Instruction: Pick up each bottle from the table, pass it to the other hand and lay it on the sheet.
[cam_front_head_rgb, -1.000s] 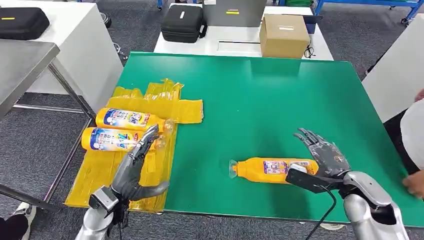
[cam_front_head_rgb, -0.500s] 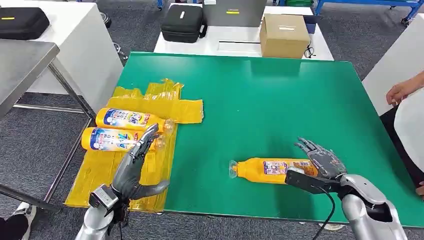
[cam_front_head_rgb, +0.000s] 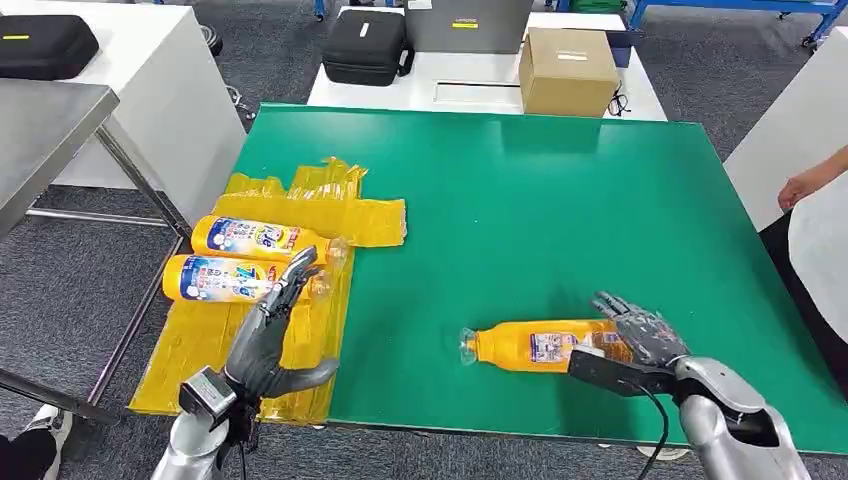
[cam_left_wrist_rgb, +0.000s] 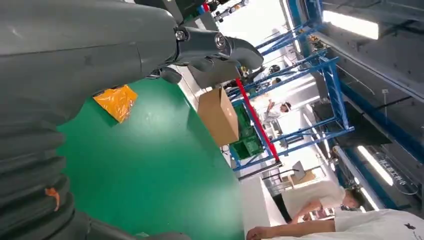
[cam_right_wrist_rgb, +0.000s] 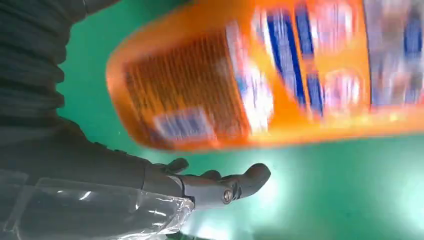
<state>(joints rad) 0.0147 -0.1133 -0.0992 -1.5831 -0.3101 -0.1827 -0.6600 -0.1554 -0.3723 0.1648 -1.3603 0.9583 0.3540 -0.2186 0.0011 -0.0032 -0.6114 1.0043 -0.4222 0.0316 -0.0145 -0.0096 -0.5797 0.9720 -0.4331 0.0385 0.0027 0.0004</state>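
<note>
One bottle (cam_front_head_rgb: 540, 345) base hidden behind right hand (cam_front_head_rgb: 640, 335), grip open, left hand (cam_front_head_rgb: 268, 335) spread, empty.

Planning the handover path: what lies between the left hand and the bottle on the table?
Bare green table in head view, between left hand and bottle.

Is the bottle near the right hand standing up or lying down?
Lying down: the orange bottle rests on its side on the green table.

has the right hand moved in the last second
Yes. The right hand has come down toward the near table edge, open over the base of the bottle lying there.
</note>
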